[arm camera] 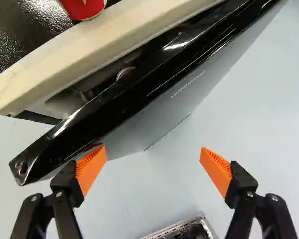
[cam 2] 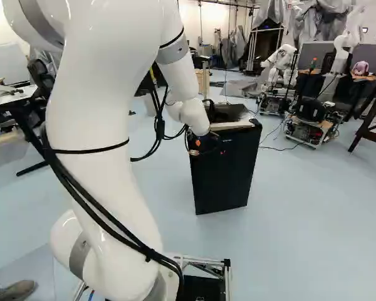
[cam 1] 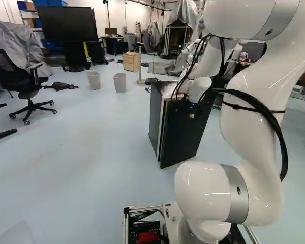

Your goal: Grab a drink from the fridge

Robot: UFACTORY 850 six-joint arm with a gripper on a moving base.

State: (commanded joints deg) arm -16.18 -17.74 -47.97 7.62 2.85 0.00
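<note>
The small black box-shaped fridge stands near the middle of the right base view and just right of centre in the left base view. Its glossy black flat door is ajar, and in the gap a round metallic rim is seen, possibly a can's. The black gripper with orange pads is spread wide and empty, one finger close by the door's corner; whether the two touch cannot be told. The door should prove stiff and slick, heavier than a drink, and is best taken by its free edge and swung gently. A can would probably be light, cold and slippery, easily dented, and best clasped round its middle. A red cylindrical container rests on the fridge's dark, pebbled top, where it could be tipped by a jolt. Smooth pale-blue floor is seen around, with a black office chair at the upper left of the left base view.
</note>
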